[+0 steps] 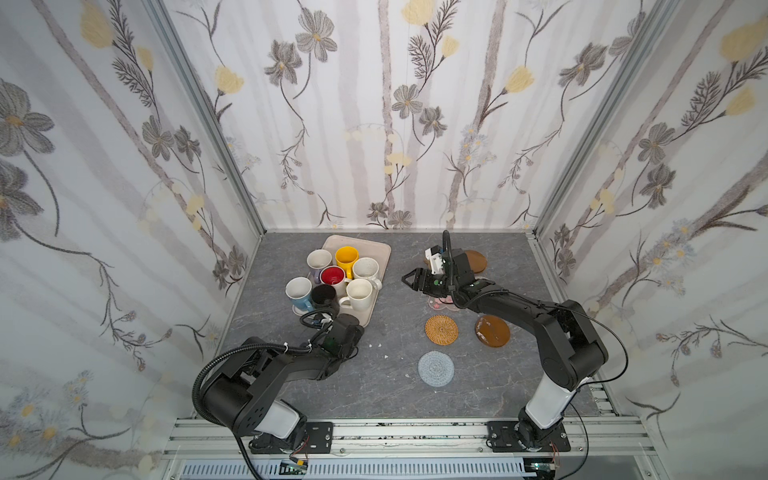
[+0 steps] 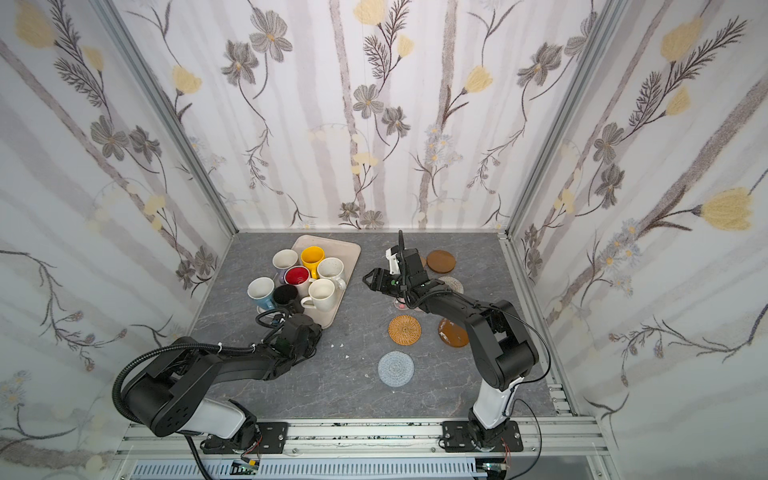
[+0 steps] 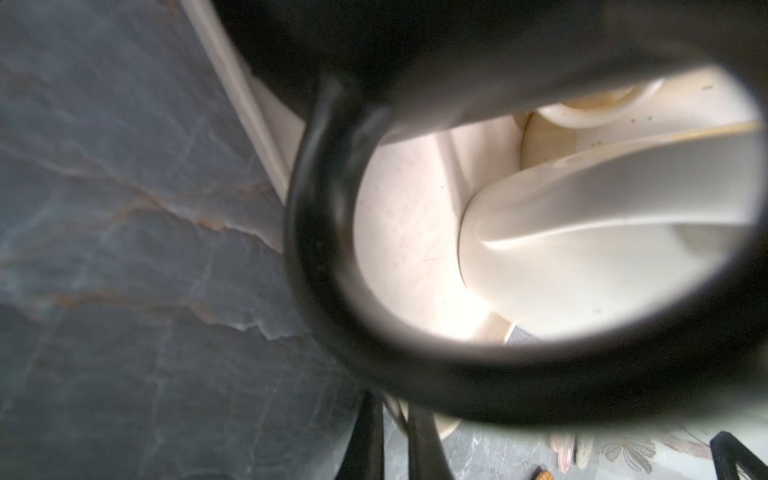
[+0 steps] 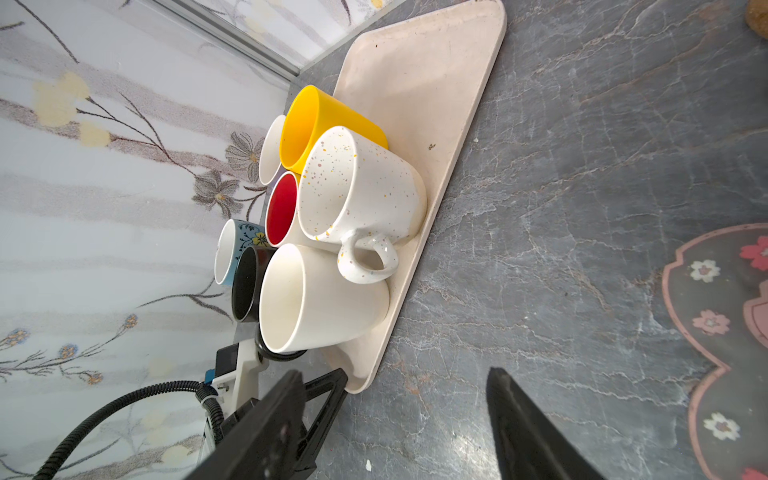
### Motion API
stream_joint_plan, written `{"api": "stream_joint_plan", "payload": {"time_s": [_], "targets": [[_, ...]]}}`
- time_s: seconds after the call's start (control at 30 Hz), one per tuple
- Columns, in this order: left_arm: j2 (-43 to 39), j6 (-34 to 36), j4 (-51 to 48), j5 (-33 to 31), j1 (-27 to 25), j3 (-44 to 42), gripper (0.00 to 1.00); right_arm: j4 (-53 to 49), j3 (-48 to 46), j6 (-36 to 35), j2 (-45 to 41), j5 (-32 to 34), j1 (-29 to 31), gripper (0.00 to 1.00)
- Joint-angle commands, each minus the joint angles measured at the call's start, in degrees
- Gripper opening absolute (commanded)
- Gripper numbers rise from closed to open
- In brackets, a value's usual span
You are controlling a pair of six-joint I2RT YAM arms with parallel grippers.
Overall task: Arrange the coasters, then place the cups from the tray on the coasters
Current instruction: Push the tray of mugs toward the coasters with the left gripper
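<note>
The tray (image 1: 376,249) lies at the rear left of the grey marbled table (image 1: 374,386), with its far end bare. Six cups stand upright in a tight cluster at its near end: the yellow cup (image 1: 347,257), lavender cup (image 1: 319,262), red-lined white cup (image 1: 332,277), speckled cup (image 1: 365,268), cream cup (image 1: 359,294) and black cup (image 1: 324,296). The light blue cup (image 1: 298,290), painted with a flower sprig, stands at the tray's left edge; whether its base is on the tray cannot be told. The left gripper (image 3: 395,409) is clamped on the tray's near rim; the black cup's handle fills the left wrist view as a dark ring. The right gripper (image 4: 409,380) is spread wide and empty above bare table, between the tray and the coasters. The pink blossom coaster (image 4: 727,332), clear with a pink outline, lies partly under the right arm. In front of it lie the rattan coaster (image 1: 441,330) and a wooden round coaster (image 1: 492,331), with the crocheted coaster (image 1: 436,369) nearest the front. The second wooden round (image 1: 478,259) and a pale woven coaster (image 2: 454,284) lie towards the back.
</note>
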Motion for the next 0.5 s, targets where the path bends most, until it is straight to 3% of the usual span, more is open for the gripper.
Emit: {"api": "stream_joint_plan", "payload": {"time_s": [0.0, 0.47], "targets": [[0.35, 1.32, 0.07, 2.84, -3.18, -0.09, 0.00, 2.19, -0.92, -0.58, -0.96, 1.06, -0.27, 0.71], [3.27, -3.09, 0.07, -1.07, -12.80, 2.29, 0.00, 1.77, -4.04, -1.84, -2.76, 2.12, -2.19, 0.70]]}}
